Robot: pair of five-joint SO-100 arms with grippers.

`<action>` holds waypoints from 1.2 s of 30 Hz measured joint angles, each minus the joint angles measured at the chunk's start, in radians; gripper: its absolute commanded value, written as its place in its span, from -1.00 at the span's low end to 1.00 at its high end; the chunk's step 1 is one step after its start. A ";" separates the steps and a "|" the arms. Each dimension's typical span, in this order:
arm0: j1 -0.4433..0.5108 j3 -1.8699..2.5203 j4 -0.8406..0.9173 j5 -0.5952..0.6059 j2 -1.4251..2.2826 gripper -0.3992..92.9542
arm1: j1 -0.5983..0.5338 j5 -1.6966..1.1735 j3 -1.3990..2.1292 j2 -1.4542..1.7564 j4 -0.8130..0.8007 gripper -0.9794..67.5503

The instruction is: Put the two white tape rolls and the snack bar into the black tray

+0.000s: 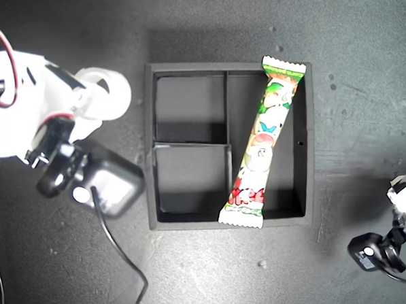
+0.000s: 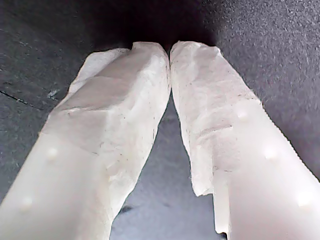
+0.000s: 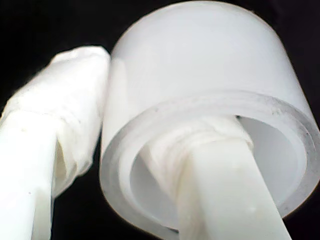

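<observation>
My second gripper is clamped on a white tape roll: one wrapped finger runs through the open centre and the other presses the outer face, so the ring's wall is pinched between them. The roll is smooth, slightly translucent plastic film wound thick, with a clean round rim; the finger wrapping is a crinkled white fabric that should grip it well enough.

In the exterior view this roll sits just off the black tray's left wall, close to it but outside, about level with the small compartment nearer the view's top. That is the relation the coming move turns on — the tray lies to the exterior view's right of the roll, a short carry over one low wall. Both small compartments look empty, and this arm is plainly the nearer one.

The tray is matte black, square, with thin dividers. The snack bar already lies in its long compartment at the exterior view's right, long axis running top to bottom of that view and a little slanted, its crimped ends riding over the tray's walls. Its wrapper is glossy, printed green, white and red.

Farther off, my first gripper has its wrapped tips pressed together on nothing, over dark matting. An arm shows at the exterior view's right edge — well apart from the tray.

A second roll is not visible in any view.
</observation>
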 measured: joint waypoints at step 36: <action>0.055 -1.494 0.479 0.011 -1.276 -0.61 | 0.129 -0.204 -0.456 0.089 0.287 -0.98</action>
